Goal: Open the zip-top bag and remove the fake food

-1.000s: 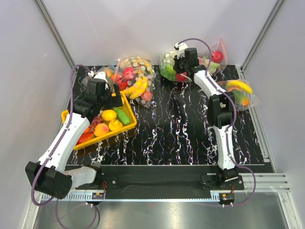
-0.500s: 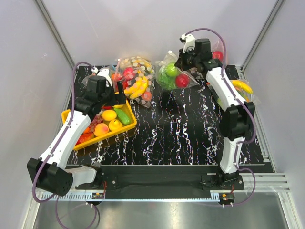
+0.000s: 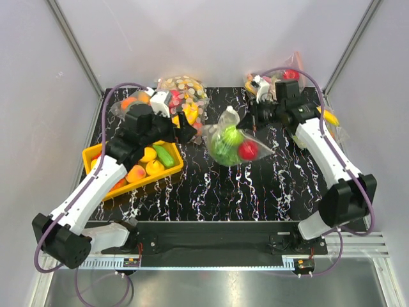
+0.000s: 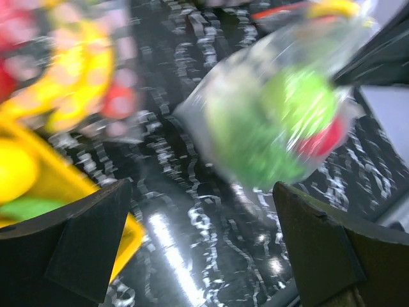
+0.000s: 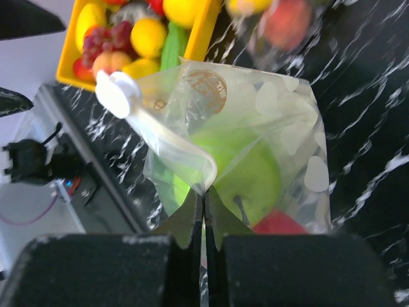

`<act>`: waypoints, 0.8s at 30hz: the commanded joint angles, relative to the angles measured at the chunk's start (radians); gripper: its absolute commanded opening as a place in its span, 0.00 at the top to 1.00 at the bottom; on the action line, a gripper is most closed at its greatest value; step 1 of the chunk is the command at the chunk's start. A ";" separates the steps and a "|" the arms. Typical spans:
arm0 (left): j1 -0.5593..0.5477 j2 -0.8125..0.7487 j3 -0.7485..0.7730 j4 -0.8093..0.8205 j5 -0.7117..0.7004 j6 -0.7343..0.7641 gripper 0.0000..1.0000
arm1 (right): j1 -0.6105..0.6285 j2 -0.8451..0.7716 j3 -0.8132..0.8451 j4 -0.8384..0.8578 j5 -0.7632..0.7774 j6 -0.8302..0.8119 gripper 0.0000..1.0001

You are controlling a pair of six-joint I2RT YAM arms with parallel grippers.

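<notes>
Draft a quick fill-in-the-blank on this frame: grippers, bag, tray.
The right gripper is ___ on the clear polka-dot plastic zip-top bag.
The left gripper has its jaws ___, holding nothing.
The glossy green apple and round red fruit sit ___ the bag.
The yellow plastic tray of fruit lies nearer the ___ gripper.
Missing: shut; open; inside; left.

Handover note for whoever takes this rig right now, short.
Right gripper: shut on one edge of the small clear polka-dot zip-top bag, held over mid-table.
Left gripper: open, empty, by the yellow tray, facing the bag.
Inside the bag: green plastic apple, red round fruit, leafy green lettuce.
Done: bag picked up.
Left: open the zip (its state is unclear), take the food out.
</notes>
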 commanded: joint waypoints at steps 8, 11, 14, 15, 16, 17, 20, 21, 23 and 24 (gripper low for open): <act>-0.172 0.067 -0.128 0.423 0.105 -0.141 0.01 | 0.010 -0.247 -0.295 0.001 -0.282 0.141 1.00; -0.190 0.109 -0.146 0.478 0.151 -0.161 0.01 | 0.010 -0.265 -0.352 0.033 -0.328 0.166 1.00; -0.203 0.124 -0.177 0.533 0.189 -0.170 0.01 | 0.011 -0.258 -0.383 0.069 -0.383 0.183 1.00; -0.206 0.126 -0.183 0.541 0.197 -0.170 0.01 | 0.010 -0.252 -0.387 0.073 -0.404 0.187 1.00; -0.207 0.127 -0.185 0.552 0.214 -0.170 0.01 | 0.010 -0.249 -0.391 0.076 -0.412 0.189 1.00; -0.209 0.129 -0.186 0.553 0.223 -0.170 0.01 | 0.010 -0.245 -0.394 0.073 -0.414 0.187 1.00; -0.210 0.129 -0.191 0.555 0.260 -0.163 0.01 | 0.008 -0.229 -0.386 0.070 -0.424 0.175 1.00; -0.210 0.126 -0.195 0.556 0.275 -0.160 0.01 | 0.010 -0.215 -0.383 0.069 -0.435 0.174 1.00; -0.210 0.121 -0.206 0.559 0.289 -0.153 0.01 | 0.008 -0.198 -0.365 0.061 -0.449 0.168 1.00; -0.210 0.124 -0.206 0.559 0.297 -0.152 0.01 | 0.010 -0.181 -0.360 0.061 -0.461 0.166 1.00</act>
